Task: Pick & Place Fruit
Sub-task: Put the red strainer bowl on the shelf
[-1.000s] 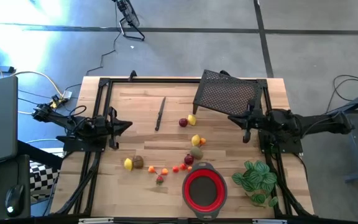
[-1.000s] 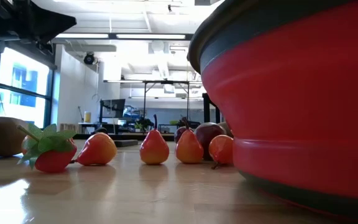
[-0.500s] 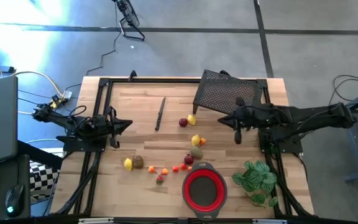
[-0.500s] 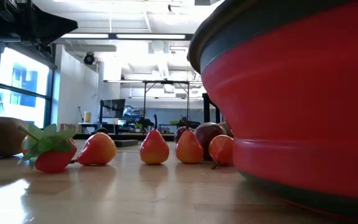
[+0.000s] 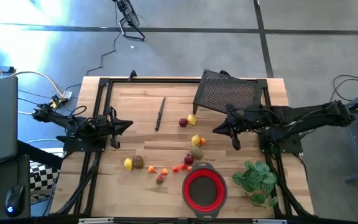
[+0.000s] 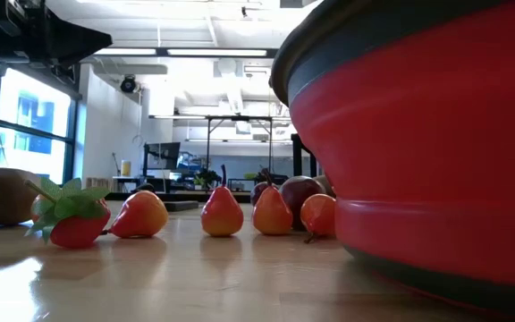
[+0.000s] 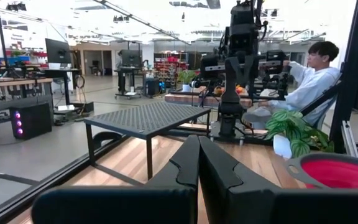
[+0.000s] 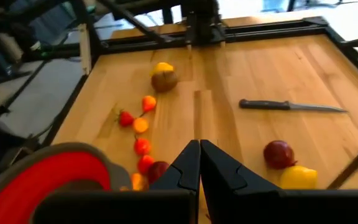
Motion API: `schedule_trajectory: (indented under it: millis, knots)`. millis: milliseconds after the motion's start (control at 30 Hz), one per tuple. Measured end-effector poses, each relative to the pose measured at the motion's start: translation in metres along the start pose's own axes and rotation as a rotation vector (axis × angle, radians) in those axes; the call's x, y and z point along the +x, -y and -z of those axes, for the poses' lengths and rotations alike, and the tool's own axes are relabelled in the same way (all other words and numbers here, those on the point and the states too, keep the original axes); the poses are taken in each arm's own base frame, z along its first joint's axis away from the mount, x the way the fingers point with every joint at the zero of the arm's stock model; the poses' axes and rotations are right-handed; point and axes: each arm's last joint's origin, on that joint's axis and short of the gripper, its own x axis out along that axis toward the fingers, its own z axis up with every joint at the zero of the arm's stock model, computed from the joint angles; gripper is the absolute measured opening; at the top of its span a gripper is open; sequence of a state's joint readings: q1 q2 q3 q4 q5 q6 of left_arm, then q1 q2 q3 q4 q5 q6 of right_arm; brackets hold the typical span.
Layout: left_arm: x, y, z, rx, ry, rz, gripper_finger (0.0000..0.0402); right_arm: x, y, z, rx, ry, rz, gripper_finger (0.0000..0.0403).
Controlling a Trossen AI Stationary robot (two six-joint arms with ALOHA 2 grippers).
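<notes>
We count about twelve fruit (image 5: 195, 141) beside one red bowl (image 5: 204, 190), one knife (image 5: 160, 112), one plant (image 5: 258, 180); right gripper (image 5: 218, 129) and left gripper (image 5: 127, 124) pressed together, empty.

Looks like a robotics lab or open workshop hall. Bare concrete floor (image 5: 303, 37) around the wooden table (image 5: 135, 134), exposed ceiling ducts (image 6: 240, 89) and strip lights. Farther benches with monitors (image 7: 58, 51), another robot rig (image 7: 241, 56), a seated person (image 7: 309, 81).
</notes>
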State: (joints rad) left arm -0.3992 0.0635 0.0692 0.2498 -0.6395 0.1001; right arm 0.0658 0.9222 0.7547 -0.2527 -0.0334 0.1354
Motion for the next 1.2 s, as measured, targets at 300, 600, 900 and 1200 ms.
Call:
schedule_trajectory:
  millis: [300, 600, 900, 1200]
  knots:
    - [0.0, 0.0, 0.002, 0.011, -0.015, 0.001, 0.0, 0.0, 0.001, 0.0, 0.103, 0.002, 0.016, 0.0004]
    - [0.0, 0.0, 0.001, 0.01, -0.013, 0.001, 0.0, 0.0, -0.018, 0.004, 0.136, -0.014, -0.027, 0.0003]
    - [0.0, 0.0, 0.001, 0.005, -0.013, 0.0, 0.0, -0.005, -0.047, 0.018, 0.264, -0.063, 0.063, 0.0003]
    - [0.0, 0.0, 0.001, -0.017, -0.012, 0.0, 0.0, 0.001, -0.072, 0.002, 0.284, -0.129, 0.175, 0.0003]
